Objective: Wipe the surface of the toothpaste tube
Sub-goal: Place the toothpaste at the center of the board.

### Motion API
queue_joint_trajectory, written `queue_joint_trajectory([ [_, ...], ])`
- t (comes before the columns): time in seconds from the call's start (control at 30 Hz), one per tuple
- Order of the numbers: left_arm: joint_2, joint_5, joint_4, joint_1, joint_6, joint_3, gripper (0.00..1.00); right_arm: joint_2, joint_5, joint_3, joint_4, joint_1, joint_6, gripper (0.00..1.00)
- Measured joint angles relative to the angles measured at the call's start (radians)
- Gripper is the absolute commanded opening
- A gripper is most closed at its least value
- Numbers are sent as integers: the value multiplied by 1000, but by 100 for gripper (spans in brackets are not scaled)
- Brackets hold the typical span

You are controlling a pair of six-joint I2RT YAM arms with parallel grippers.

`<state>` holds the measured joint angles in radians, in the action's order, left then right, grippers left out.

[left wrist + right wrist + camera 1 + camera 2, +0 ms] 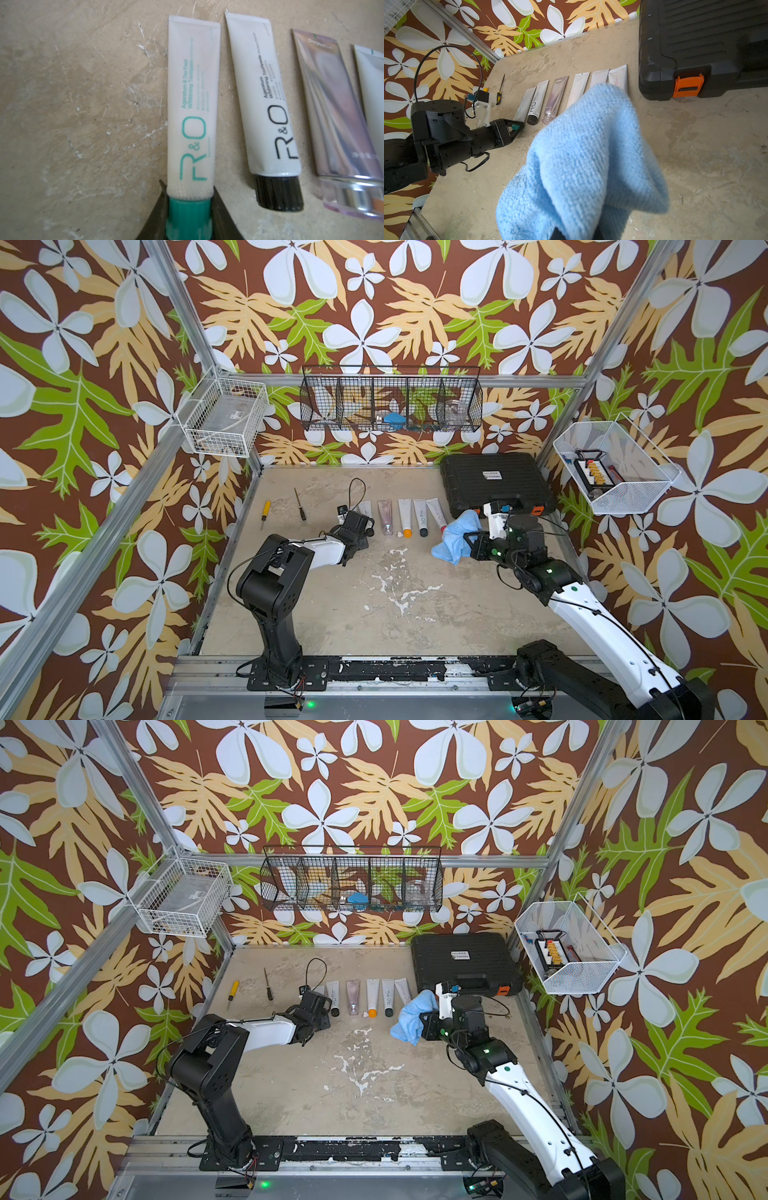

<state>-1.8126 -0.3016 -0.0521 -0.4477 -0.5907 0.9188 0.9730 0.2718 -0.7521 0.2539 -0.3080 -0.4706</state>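
Note:
The toothpaste tube [193, 104] is white with teal lettering and a green cap [188, 218]. It lies at the left end of a row of tubes on the table. My left gripper [189, 196] is shut on that cap, with a jaw on each side; the right wrist view shows the same grip [515, 126]. In both top views the left gripper [359, 522] [312, 1006] covers most of this tube. My right gripper [577, 233] is shut on a blue cloth [591, 155] [455, 535], which hangs over its fingers above the right end of the row.
Several other tubes lie side by side, among them a black-capped tube [268, 104], a pink tube [385, 516] and an orange-capped tube [405, 518]. A black case [496, 485] sits at the back right. Two screwdrivers [264, 514] [300, 504] lie at the left. Wire baskets [390, 404] hang on the walls.

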Motion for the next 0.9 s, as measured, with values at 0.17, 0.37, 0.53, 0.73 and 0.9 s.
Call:
queue_joint_trajectory([
  [0.17, -8, 0, 4, 0, 16, 10, 18, 8, 11, 2, -1, 0, -1, 0],
  [0.37, -17, 1, 5, 0, 27, 19, 30, 7, 17, 9, -3, 0, -2, 0],
  [0.53, 0, 21, 3, 0, 39, 5, 36, 3, 25, 11, -4, 0, -5, 0],
  [0.73, 37, 29, 45, 0, 57, 10, 57, 1, 43, 5, -6, 0, -18, 0],
  [0.9, 98, 27, 82, 0, 81, 36, 62, 19, 62, 5, -29, 0, -29, 0],
])
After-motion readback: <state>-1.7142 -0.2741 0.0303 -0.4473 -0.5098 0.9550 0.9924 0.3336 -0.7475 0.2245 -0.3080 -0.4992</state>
